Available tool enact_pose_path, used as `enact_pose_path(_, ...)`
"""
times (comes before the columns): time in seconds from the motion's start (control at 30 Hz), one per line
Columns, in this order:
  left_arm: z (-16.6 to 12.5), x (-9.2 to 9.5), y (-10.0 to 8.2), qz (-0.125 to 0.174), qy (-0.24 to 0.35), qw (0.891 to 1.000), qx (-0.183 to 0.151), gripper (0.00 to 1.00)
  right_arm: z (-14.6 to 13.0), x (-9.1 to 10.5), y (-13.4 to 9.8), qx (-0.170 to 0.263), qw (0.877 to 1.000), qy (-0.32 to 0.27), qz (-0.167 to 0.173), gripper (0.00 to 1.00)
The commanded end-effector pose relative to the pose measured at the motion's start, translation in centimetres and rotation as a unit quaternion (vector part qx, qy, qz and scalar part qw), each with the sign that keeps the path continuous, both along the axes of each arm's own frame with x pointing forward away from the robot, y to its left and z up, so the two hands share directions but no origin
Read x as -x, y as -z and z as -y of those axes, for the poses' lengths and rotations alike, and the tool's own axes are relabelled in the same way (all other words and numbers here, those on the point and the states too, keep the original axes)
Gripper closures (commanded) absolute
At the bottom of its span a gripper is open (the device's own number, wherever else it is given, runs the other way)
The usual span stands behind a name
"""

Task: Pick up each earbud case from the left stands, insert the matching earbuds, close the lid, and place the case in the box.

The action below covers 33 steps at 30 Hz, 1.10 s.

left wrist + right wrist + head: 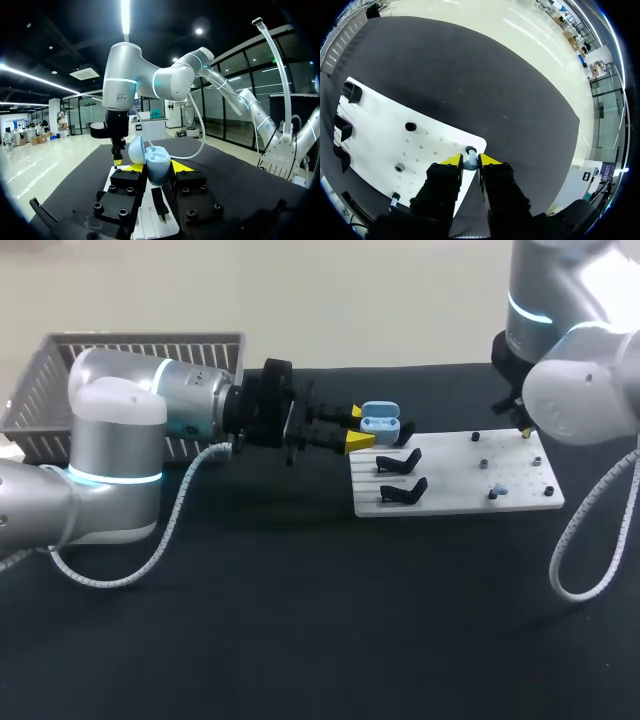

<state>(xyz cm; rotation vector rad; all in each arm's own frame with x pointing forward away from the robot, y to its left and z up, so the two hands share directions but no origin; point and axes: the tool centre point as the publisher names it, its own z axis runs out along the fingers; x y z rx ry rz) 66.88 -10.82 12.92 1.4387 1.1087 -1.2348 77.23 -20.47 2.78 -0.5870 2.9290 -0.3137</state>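
My left gripper [361,428] is shut on a light blue earbud case [379,424], held level above the white board's [455,480] left end with its lid open. In the left wrist view the case [157,169] sits between the yellow fingertips [131,168], its lid [136,150] tipped back. My right gripper [523,430] is down at the board's far right corner. In the right wrist view, that gripper [470,161] closes its tips on both sides of a pale earbud [470,152] on a black peg. Another earbud [500,488] lies near the board's front right.
Black stands [400,460] [405,490] occupy the board's left part, just under the held case. Small black pegs [476,436] dot its right half. A grey wire basket [140,350] stands at the back left, behind my left arm.
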Motion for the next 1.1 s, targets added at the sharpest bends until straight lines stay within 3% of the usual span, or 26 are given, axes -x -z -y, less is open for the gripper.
enact_pose_path(0.03,0.0,0.0,0.1,0.001,-0.001,1.0,0.001,1.0,-0.1,1.2,-1.5,0.008,1.0,0.004,0.009,1.0)
enact_pose_path(0.4,0.0,0.0,0.1,0.001,-0.001,1.0,0.001,1.0,-0.7,4.9,-6.6,0.009,0.998,0.055,-0.001,1.0)
enact_pose_path(0.6,0.0,0.0,0.1,0.001,-0.001,1.0,0.001,1.0,-2.4,6.9,-8.4,0.009,0.998,0.058,-0.013,1.0)
enact_pose_path(1.1,0.0,0.0,0.1,0.001,-0.001,1.0,0.001,1.0,-3.1,7.5,-8.8,0.015,0.999,0.049,-0.015,1.0)
